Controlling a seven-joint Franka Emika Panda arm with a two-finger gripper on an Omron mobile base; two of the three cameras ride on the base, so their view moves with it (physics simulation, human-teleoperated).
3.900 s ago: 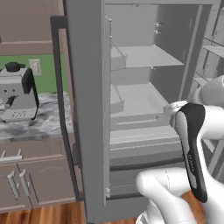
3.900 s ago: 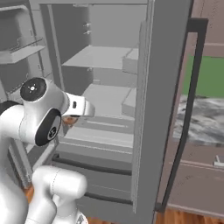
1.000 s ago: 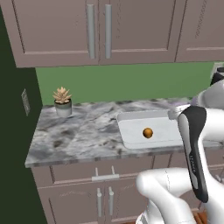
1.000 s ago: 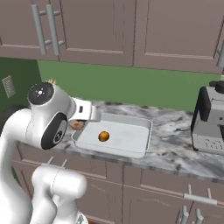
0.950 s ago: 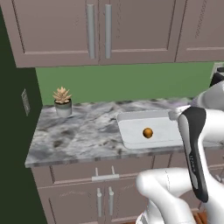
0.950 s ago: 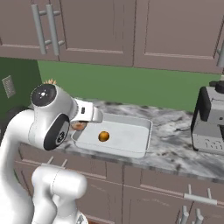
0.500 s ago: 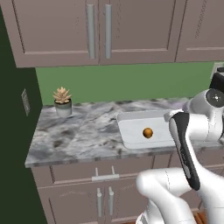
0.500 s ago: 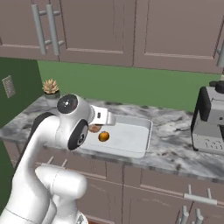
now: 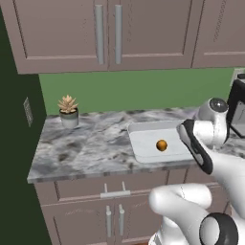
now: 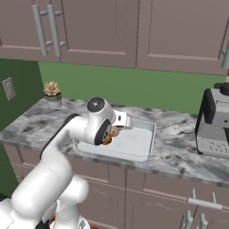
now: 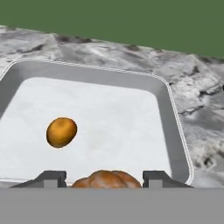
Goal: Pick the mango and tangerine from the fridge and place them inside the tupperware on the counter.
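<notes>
The pale tupperware (image 9: 143, 128) (image 10: 142, 144) (image 11: 177, 144) lies on the marbled counter (image 9: 86, 148). Inside it rests an oval orange fruit (image 9: 161, 145) (image 11: 61, 132), which looks like the mango. My gripper (image 10: 114, 133) (image 11: 105, 183) hangs low over the container's near edge. It is shut on a lobed orange-brown fruit (image 11: 105, 178), seemingly the tangerine, which pokes up between the two dark fingertips (image 11: 51, 178). In the left base view my forearm covers the hand. The fridge is out of view.
A small potted succulent (image 9: 68, 110) (image 10: 52, 94) stands at the back left of the counter. A coffee machine (image 10: 215, 123) (image 9: 237, 103) stands to the right of the tupperware. Wall cabinets hang overhead, and a dark green wall with an outlet (image 9: 27, 111) closes off the left.
The base moved from the open fridge to this counter. Within the last second the arm swung forward and down, bringing the held fruit over the tupperware's near edge.
</notes>
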